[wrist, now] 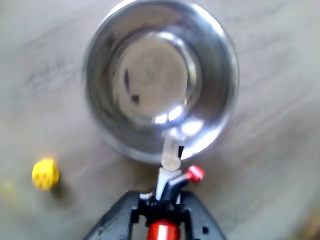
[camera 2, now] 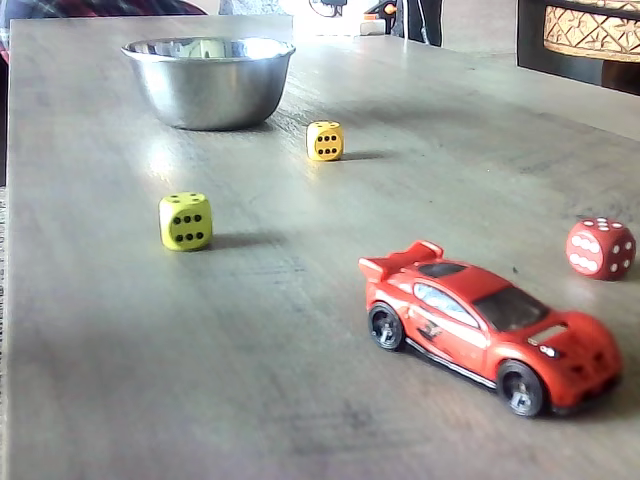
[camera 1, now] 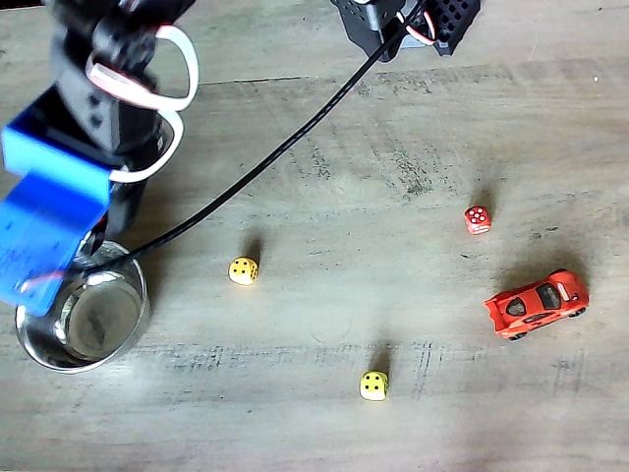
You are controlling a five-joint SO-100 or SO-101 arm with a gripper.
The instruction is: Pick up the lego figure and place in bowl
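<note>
Landmark throughout: round shiny stainless-steel bowl (wrist: 160,80).

Wrist view, left to right: one yellow die (wrist: 45,173) on the grey wooden counter (wrist: 40,60), left of and below the bowl; then the bowl, empty inside save for reflections; then, at the bowl's near rim, the black claw (wrist: 167,200) pinching the tiny black lego figure with red head and red bits (wrist: 172,187). Figure held lengthwise toward the bowl, a pale part reaching over the near rim, a red knob sticking out to its right. Bowl straight ahead of the figure, so release needs only a slight carry forward, by my judgement.

Top-down fixed view, left to right: blue and black arm (camera 1: 69,167) hanging over the bowl (camera 1: 34,344) at far left, claw hidden; right of the bowl two yellow dice (camera 1: 244,270) (camera 1: 373,385), one red die with white dots (camera 1: 478,219), one red toy car (camera 1: 537,304).

Counts: one bowl, one figure, two yellow dice, one red die, one car, one arm.
</note>
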